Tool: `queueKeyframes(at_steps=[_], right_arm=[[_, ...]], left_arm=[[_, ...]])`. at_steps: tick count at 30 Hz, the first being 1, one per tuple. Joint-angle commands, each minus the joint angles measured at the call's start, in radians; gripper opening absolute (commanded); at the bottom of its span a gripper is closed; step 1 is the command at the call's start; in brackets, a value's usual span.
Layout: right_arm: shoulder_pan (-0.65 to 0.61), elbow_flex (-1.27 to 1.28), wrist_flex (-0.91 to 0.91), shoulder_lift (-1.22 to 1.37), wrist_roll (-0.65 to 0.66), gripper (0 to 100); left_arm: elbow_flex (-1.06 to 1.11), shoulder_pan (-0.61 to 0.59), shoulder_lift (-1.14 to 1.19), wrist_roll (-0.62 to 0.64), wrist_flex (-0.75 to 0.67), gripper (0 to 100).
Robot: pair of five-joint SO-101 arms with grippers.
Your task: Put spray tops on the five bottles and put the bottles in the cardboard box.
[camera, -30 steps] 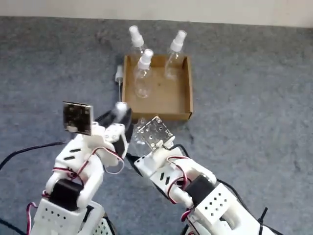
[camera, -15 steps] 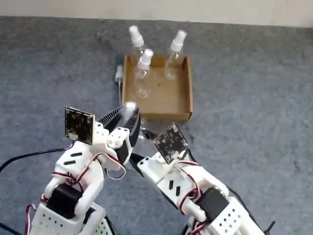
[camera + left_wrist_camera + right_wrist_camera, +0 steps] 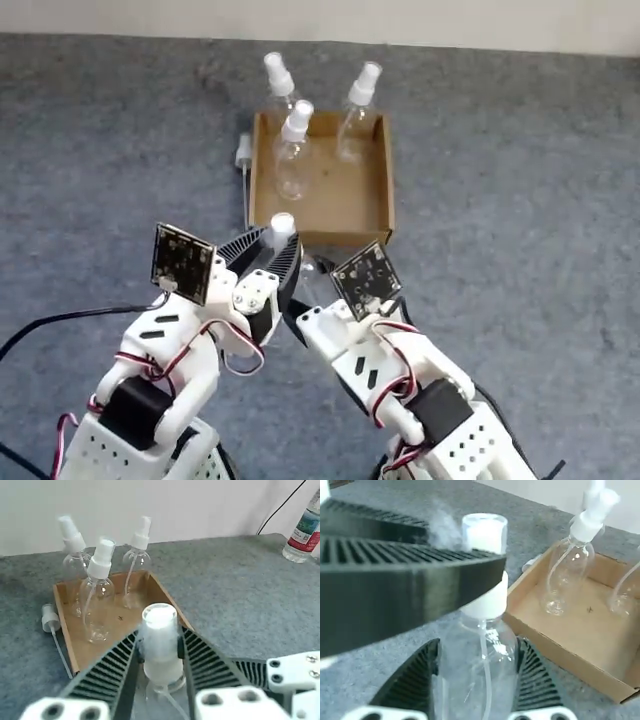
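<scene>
Just short of the cardboard box's (image 3: 340,238) near wall, about midway across the table (image 3: 500,200), a clear bottle (image 3: 477,665) stands upright between the two arms. Its body sits in the right claw (image 3: 476,690), which is closed around it with one finger on each side. The left claw (image 3: 160,647) pinches the white spray top (image 3: 160,630) sitting on the neck (the dip tube already hangs inside the bottle). The bottle's long axis is vertical, with the left claw above the right on that same line, so seating the top looks like pressing or turning straight down it. The box lies directly ahead of both claws, toward the table's far edge. Three capped bottles (image 3: 292,150) stand in its far half, leaving the near half free. A spare top (image 3: 243,152) lies on the table just outside the box wall that faces the left edge.
</scene>
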Motion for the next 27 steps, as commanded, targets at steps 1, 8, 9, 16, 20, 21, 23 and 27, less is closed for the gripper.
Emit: queueKeyframes(at_steps=[1, 8, 9, 16, 20, 21, 23, 27], right_arm=[[0.024, -0.033, -0.035, -0.038, -0.011, 0.3], [0.024, -0.030, -0.035, -0.038, -0.011, 0.3], [0.024, -0.030, -0.035, -0.038, -0.011, 0.3], [0.024, -0.030, -0.035, -0.038, -0.005, 0.3], [0.068, -0.038, -0.035, -0.036, -0.003, 0.3], [0.093, -0.042, -0.035, -0.035, -0.003, 0.3], [0.142, -0.082, -0.045, -0.033, -0.003, 0.3], [0.225, -0.199, -0.047, 0.050, -0.003, 0.3]], left_arm=[[0.001, 0.008, 0.012, -0.014, 0.023, 0], [-0.008, 0.005, 0.004, -0.081, 0.026, 6], [-0.008, 0.005, 0.004, -0.095, 0.026, 9], [-0.008, -0.005, 0.002, -0.121, 0.028, 17], [-0.019, -0.073, 0.002, -0.121, 0.026, 17], [-0.024, -0.085, 0.002, -0.121, 0.028, 17], [-0.030, -0.108, 0.002, -0.121, 0.028, 17], [-0.031, -0.150, 0.002, -0.121, 0.028, 17]])
